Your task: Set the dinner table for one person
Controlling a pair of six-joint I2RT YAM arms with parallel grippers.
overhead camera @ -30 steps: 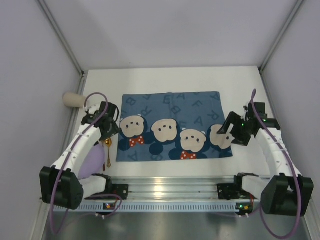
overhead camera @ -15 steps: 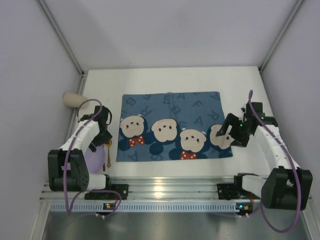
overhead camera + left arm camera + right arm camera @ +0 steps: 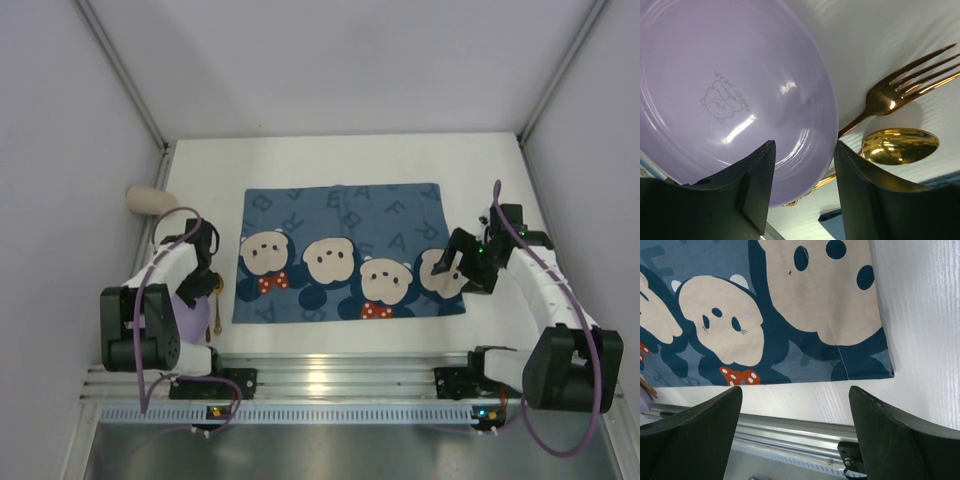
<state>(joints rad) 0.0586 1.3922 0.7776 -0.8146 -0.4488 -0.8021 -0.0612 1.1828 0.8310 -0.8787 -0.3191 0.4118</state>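
White table (image 3: 330, 160), lilac plate (image 3: 715, 75), gold fork (image 3: 885, 97), blue bear-print placemat (image 3: 340, 215).

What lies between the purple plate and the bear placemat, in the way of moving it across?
The gold fork and gold spoon lie on the dinner table between the purple plate and the placemat, their handles reaching the plate's rim. The left gripper straddles that rim.

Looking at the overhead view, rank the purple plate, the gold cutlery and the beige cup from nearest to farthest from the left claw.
1. Purple plate, directly under the left claw.
2. Gold cutlery, just to its right.
3. Beige cup, farther back on the left.
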